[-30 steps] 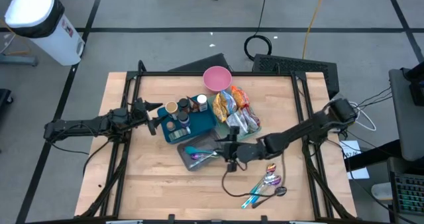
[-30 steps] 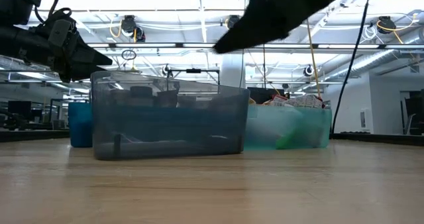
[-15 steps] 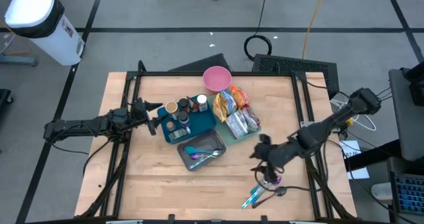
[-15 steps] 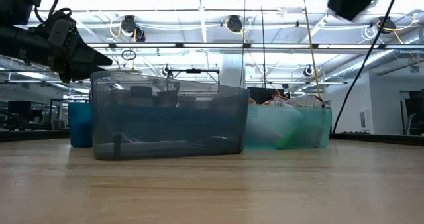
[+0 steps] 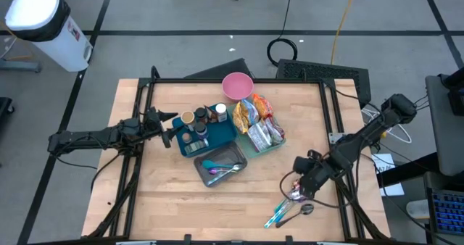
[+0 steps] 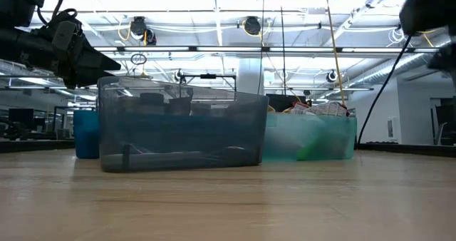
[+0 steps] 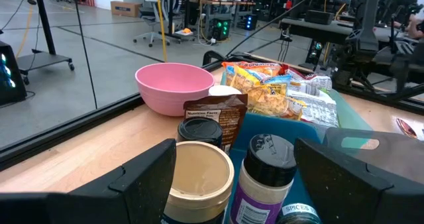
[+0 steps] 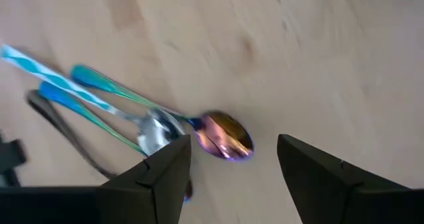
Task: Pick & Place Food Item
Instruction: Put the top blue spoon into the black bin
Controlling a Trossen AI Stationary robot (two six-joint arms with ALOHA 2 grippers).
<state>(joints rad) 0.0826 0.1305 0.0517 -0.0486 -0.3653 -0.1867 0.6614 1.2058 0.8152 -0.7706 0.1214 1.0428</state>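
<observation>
Several pieces of cutlery [image 5: 290, 207] lie loose on the bare table [image 5: 159, 201] right under my right gripper [image 5: 303, 181], fingers spread and empty, an iridescent spoon [image 8: 224, 135] showing between them. A few utensils already sit in the grey bin [image 5: 220, 165], so I judge the sorting partly done. The snack packets [image 5: 257, 119] rest in the pale green bin [image 5: 278, 145], beside the pink bowl [image 5: 237, 85]. My left gripper [image 5: 168, 127] waits open beside the spice jars [image 7: 262, 179], holding nothing.
</observation>
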